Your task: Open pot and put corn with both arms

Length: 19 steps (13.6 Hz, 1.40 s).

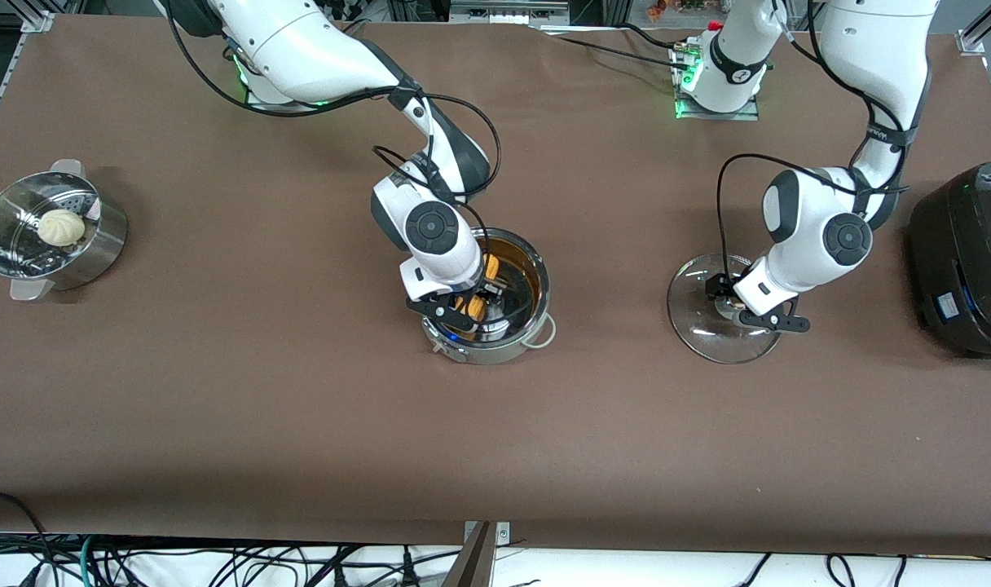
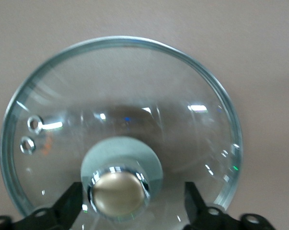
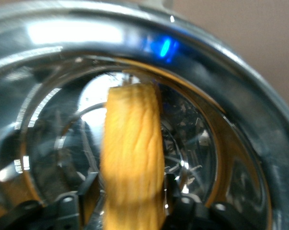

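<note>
The steel pot (image 1: 542, 285) stands open at the table's middle. My right gripper (image 1: 471, 303) reaches down into it, open around the yellow-orange corn (image 1: 491, 266), which lies low inside the pot. In the right wrist view the corn (image 3: 132, 153) runs between my right gripper's (image 3: 131, 182) fingers over the pot's shiny bottom (image 3: 197, 158). The glass lid (image 1: 695, 322) lies flat on the table toward the left arm's end. My left gripper (image 1: 736, 310) is just above it, open, with its fingers either side of the tan knob (image 2: 119, 193) and not touching it.
A perforated steel steamer basket (image 1: 96, 244) with a white bun (image 1: 61, 226) stands at the right arm's end of the table. A big black cooker (image 1: 968, 261) stands at the left arm's end, close beside the lid.
</note>
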Each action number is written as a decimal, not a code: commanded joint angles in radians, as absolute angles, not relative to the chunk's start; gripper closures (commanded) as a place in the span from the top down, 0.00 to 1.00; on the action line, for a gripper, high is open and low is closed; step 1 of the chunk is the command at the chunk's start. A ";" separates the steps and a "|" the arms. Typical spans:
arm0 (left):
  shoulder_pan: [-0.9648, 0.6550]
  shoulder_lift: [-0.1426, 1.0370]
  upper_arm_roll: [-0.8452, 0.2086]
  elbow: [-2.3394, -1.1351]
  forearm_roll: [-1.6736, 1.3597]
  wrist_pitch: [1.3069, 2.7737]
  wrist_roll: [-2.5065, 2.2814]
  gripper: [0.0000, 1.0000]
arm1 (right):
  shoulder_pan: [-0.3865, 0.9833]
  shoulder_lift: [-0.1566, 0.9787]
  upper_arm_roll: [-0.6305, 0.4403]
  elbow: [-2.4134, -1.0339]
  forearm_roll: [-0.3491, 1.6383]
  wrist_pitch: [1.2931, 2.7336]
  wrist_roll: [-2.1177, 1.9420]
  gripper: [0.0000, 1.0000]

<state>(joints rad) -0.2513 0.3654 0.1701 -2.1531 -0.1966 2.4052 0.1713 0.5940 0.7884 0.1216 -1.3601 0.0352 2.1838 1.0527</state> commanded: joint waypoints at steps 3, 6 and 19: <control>-0.220 0.095 0.199 -2.185 -0.212 2.267 0.192 1.00 | 0.566 0.609 0.092 -1.355 0.031 2.094 1.040 1.00; -0.218 0.032 0.239 -2.042 -0.148 2.066 0.198 1.00 | 0.505 0.503 0.048 -1.358 0.029 1.950 0.978 1.00; -0.230 0.000 0.173 -1.612 0.012 1.638 0.179 1.00 | 0.275 0.200 -0.266 -1.446 0.082 1.488 0.107 1.00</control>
<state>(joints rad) -0.2228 -0.0107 0.1772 -1.6525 -0.0182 1.6654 0.1837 0.3162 0.2708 -0.3329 -1.3524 0.1107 1.4969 0.1440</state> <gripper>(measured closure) 0.000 0.000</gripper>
